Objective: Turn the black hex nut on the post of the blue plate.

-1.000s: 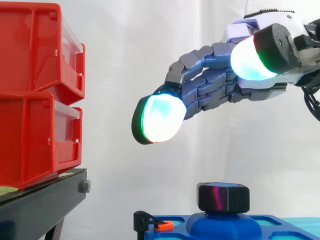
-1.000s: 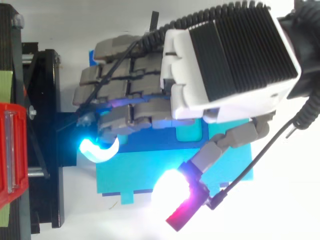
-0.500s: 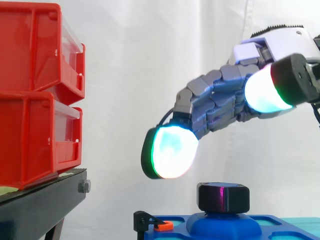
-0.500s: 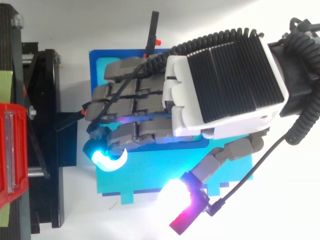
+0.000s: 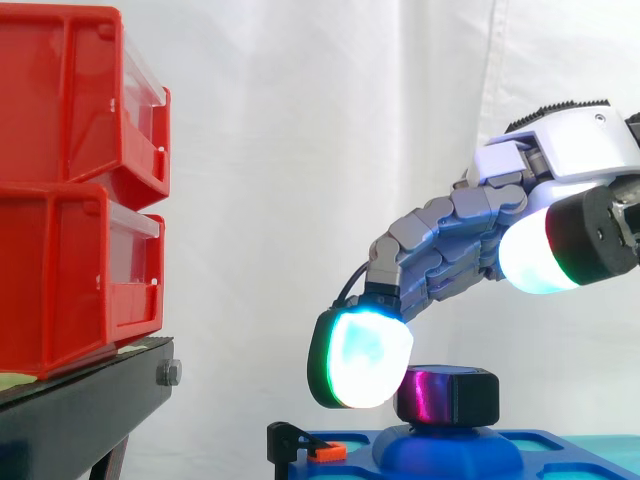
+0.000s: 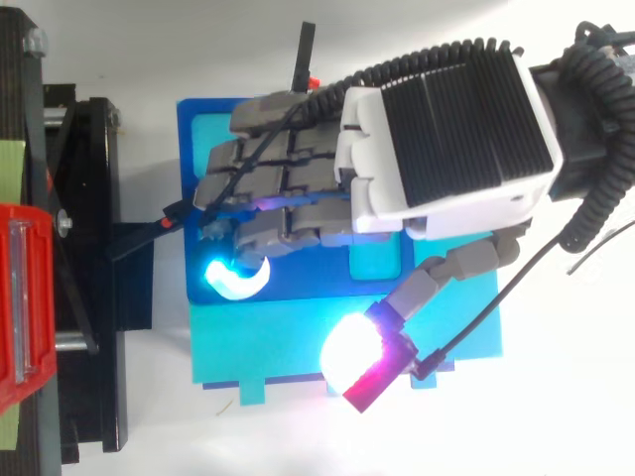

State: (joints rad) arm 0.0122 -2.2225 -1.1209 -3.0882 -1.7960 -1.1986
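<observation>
The black hex nut (image 5: 447, 395) sits on the raised post of the blue plate (image 5: 450, 452) at the bottom of the side view. My hand (image 5: 455, 245) reaches in from the right and hangs just above the nut, fingers stretched and slightly bent downward, open and holding nothing. One glowing fingertip pad (image 5: 362, 357) hangs close beside the nut's left face; I cannot tell if it touches. The thumb pad (image 5: 535, 262) is up and to the right, clear of the nut. From above, the hand (image 6: 446, 139) covers the nut and much of the blue plate (image 6: 198, 139).
Two stacked red bins (image 5: 70, 190) stand on the black stand (image 5: 80, 410) at the left. A small black clip with an orange piece (image 5: 305, 447) sits at the plate's left edge. A light cyan plate (image 6: 268, 352) adjoins the blue one.
The hand has come down toward the nut and shifted right in the side view. Its lowest fingertip dropped from well above the nut to level with it.
</observation>
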